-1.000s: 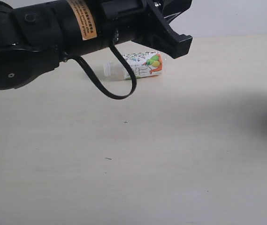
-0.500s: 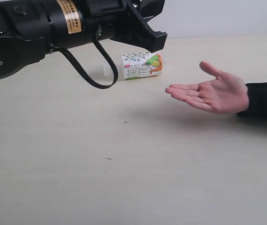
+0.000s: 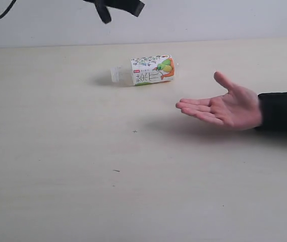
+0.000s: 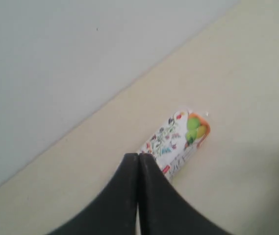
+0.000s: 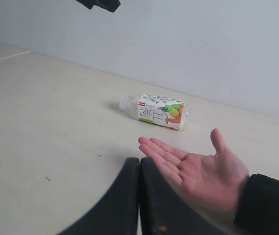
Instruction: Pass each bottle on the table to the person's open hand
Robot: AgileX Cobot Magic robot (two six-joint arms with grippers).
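Exterior view: the bottle (image 3: 146, 70) lies sideways on the table (image 3: 82, 176), with the open hand (image 3: 221, 108) near its base end.
Left wrist view: the left jaws are clenched and empty. The bottle lies beyond them, apart, its long axis running away.
Right wrist view: the right jaws are clenched and empty. The hand sits between them and the bottle, so the left arm seems nearer.

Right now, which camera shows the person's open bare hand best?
The right wrist view: the person's open bare hand shows palm, thumb and all fingers from above. The exterior view has it whole too, but side-on, palm foreshortened. The left wrist view catches only what looks like a fingertip at its edge.
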